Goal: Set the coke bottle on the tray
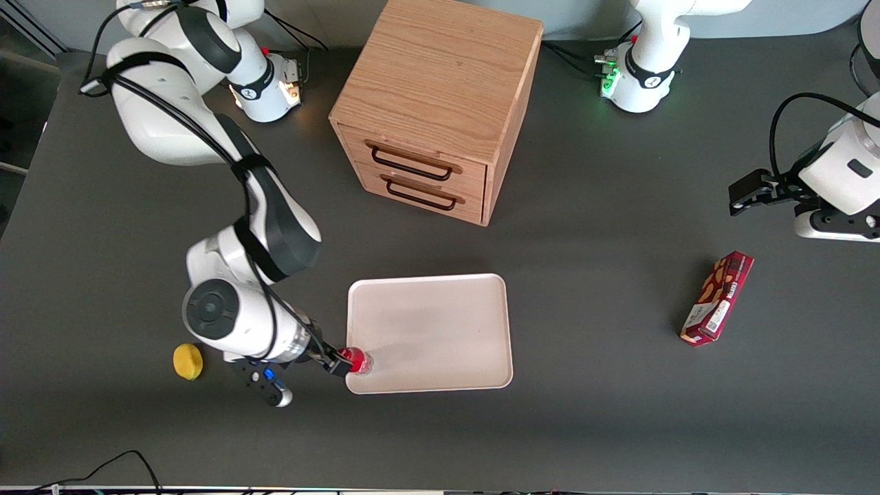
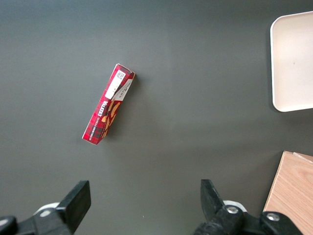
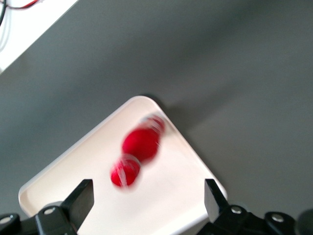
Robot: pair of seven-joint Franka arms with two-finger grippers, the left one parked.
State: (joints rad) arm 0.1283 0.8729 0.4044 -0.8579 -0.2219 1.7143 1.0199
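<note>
The small red coke bottle [image 1: 358,360] is on the pale pinkish-white tray [image 1: 440,330], in the tray's corner nearest the front camera, toward the working arm's end. My right gripper [image 1: 339,362] hangs at that corner, well above the bottle. In the right wrist view the gripper [image 3: 147,193] is open, its fingers wide apart and holding nothing. There the bottle [image 3: 139,149] shows blurred on the tray [image 3: 58,181], apart from both fingers. The tray's edge also shows in the left wrist view [image 2: 293,63].
A yellow fruit [image 1: 187,361] lies on the table beside the working arm's wrist. A wooden two-drawer cabinet [image 1: 433,110] stands farther from the front camera than the tray. A red-brown snack box [image 1: 717,297] lies toward the parked arm's end and shows in the left wrist view [image 2: 108,108].
</note>
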